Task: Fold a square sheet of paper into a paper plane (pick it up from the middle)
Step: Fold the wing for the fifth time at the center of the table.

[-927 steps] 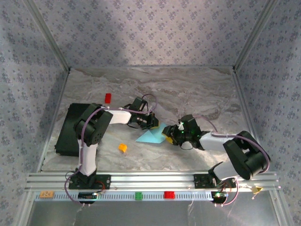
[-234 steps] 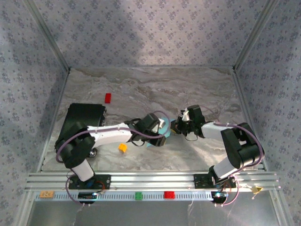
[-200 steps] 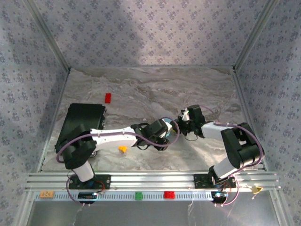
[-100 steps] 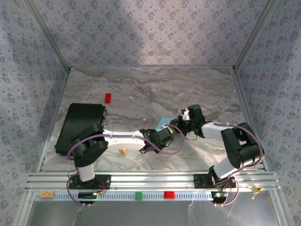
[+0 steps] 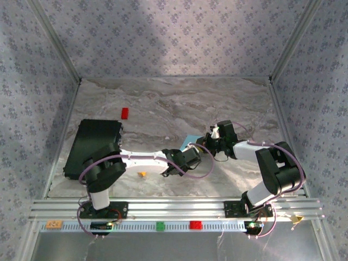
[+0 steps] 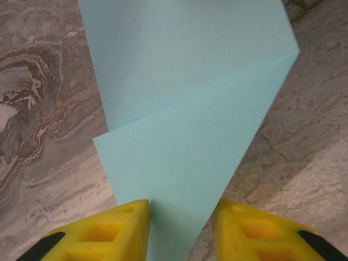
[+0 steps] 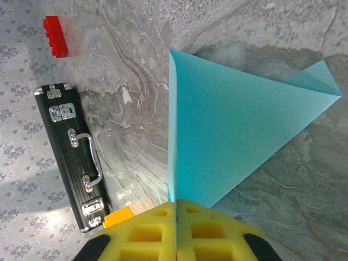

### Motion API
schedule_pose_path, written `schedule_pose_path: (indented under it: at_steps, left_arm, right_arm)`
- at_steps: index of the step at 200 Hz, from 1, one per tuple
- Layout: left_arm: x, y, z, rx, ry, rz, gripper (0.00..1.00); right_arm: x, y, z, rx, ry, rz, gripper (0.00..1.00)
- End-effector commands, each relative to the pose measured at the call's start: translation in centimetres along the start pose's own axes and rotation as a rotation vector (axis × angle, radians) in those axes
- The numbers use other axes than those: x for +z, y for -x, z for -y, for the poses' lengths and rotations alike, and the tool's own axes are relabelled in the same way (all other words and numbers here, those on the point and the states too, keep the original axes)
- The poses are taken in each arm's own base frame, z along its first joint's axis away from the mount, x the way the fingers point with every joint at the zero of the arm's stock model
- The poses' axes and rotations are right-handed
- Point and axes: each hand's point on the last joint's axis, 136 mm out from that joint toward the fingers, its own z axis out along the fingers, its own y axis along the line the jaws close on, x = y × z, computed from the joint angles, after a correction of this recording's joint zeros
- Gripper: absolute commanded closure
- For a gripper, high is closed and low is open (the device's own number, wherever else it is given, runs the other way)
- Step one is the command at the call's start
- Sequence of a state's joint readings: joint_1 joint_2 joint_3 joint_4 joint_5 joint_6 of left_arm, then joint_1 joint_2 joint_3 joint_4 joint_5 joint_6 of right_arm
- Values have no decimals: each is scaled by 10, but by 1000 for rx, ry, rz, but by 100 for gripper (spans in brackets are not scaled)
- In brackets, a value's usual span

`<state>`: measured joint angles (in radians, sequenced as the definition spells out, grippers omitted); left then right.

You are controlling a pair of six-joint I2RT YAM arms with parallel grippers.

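Well right of the black case (image 5: 92, 148), our right gripper (image 7: 175, 204) pinched the square sheet of paper (image 7: 234, 125). The left gripper (image 6: 180, 205) straddled its tip, not yet clamped. We feared closing askew would crumple it.

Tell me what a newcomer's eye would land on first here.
The creased light-blue sheet of paper stands out first, at the middle of the marbled table. The right gripper pinches one edge of it, while the left gripper straddles its lower corner with jaws apart. Next come the black latched case at the table's left side and a small red block beyond it.
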<state>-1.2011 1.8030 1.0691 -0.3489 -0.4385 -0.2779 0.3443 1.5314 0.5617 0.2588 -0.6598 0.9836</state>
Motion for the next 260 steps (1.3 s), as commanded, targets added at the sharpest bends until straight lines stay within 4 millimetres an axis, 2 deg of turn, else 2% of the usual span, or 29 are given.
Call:
schedule_pose_path:
  at_steps: [1, 73, 148, 159, 192, 230, 260]
  left_arm:
    - [-1, 2, -1, 16, 27, -5, 67]
    - [-1, 2, -2, 12, 28, 0, 78]
    - [0, 2, -1, 2, 22, 2, 97]
    - [-1, 3, -1, -5, 18, 0, 100]
    - [-3, 8, 2, -77, -67, -2, 100]
    - [-10, 21, 10, -188, -279, 11, 100]
    - [-12, 27, 13, -250, -399, 4, 100]
  right_arm:
    - [-5, 2, -8, 0, 27, 4, 93]
    - [-5, 2, -8, 0, 27, 4, 93]
    - [-6, 2, -7, 3, 24, 8, 91]
    - [-7, 3, -7, 0, 16, 12, 88]
    - [-21, 3, 4, -24, -77, 48, 77]
    - [-44, 7, 12, -45, -151, 101, 55]
    - [-57, 9, 13, -42, -157, 140, 52]
